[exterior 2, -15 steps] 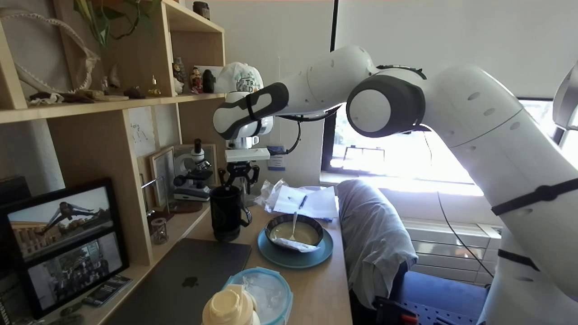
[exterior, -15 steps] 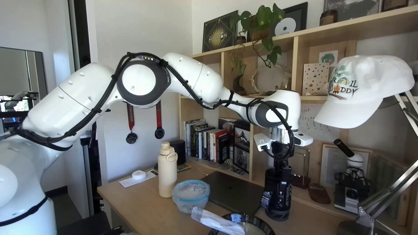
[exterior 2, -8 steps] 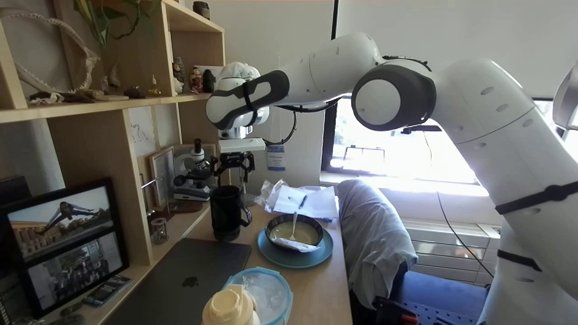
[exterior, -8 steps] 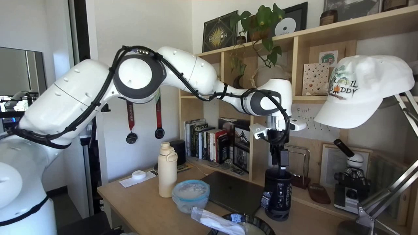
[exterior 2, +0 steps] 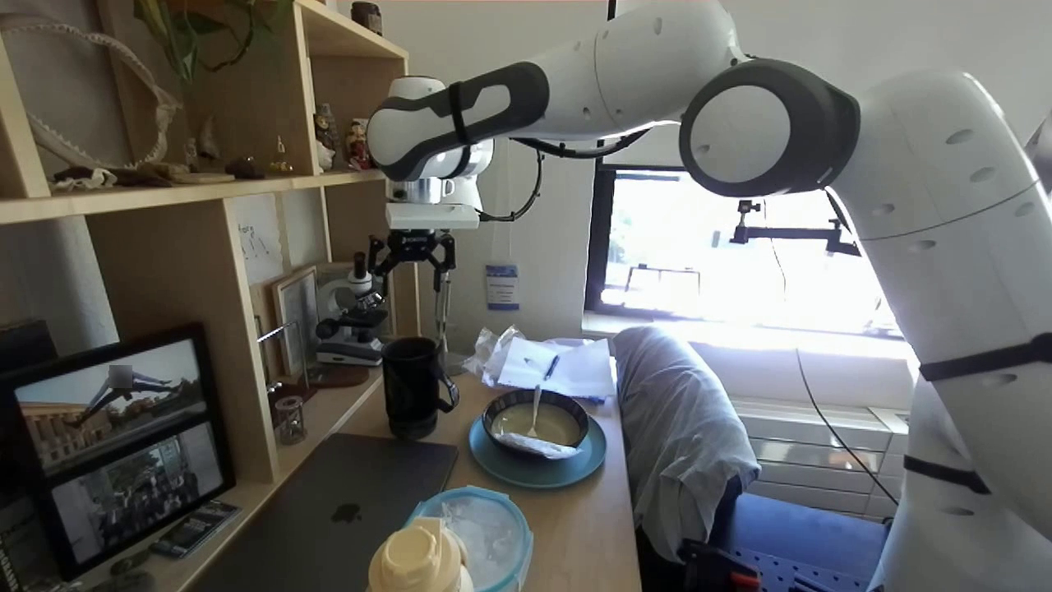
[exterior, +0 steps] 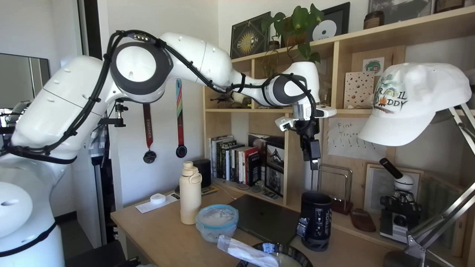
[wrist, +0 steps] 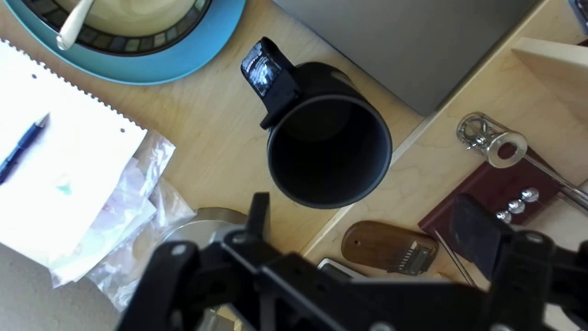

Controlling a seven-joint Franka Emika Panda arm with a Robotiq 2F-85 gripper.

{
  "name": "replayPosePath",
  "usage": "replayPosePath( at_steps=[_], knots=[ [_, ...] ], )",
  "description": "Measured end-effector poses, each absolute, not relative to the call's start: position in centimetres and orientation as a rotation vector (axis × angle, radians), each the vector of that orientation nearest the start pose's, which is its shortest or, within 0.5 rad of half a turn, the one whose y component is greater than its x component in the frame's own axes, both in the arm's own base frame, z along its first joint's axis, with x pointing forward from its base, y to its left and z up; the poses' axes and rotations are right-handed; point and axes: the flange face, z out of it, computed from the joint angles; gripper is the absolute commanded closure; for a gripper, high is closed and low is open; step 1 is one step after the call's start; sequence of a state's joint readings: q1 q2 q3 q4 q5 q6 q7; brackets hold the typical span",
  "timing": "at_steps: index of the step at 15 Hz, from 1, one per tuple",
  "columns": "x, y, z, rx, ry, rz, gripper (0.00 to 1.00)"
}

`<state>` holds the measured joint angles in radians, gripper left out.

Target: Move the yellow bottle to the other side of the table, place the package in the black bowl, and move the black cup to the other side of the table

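Observation:
The black cup (wrist: 333, 154) stands upright on the table beside the laptop's corner, its handle toward the bowl. My gripper (exterior 2: 409, 279) hangs well above it, jaws wide apart with nothing between them. In the wrist view the fingers (wrist: 260, 214) are clear of the cup's rim. The yellow bottle (exterior: 190, 202) is upright at the opposite end of the table. A glossy white package (exterior 2: 538, 446) lies across the near rim of the black bowl (exterior 2: 569, 404), partly over it. Pale contents and a spoon are in that bowl.
A blue plate (exterior 2: 534, 477) carries the bowl. The blue-lidded container (exterior: 217, 222) sits by the bottle, and a dark laptop (exterior: 263, 218) lies flat along the shelf. Notebook paper (wrist: 59, 151), a microscope (exterior: 399, 207) and a wire stand (exterior: 350, 185) are near the cup.
My gripper has risen from the cup's rim to well above it, and its jaws have spread wider. The cup, bottle, package and bowl have not moved.

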<state>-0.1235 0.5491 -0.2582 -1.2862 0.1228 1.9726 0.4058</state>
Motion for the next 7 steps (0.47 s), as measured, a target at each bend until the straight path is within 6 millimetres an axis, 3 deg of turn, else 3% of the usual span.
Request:
replayPosePath(
  at_steps=[3, 7],
  knots=[
    [68.0, -22.0, 47.7, -2.883, 1.228, -0.261, 0.00],
    [67.6, -22.0, 47.5, -2.880, 1.236, -0.244, 0.00]
  ],
)
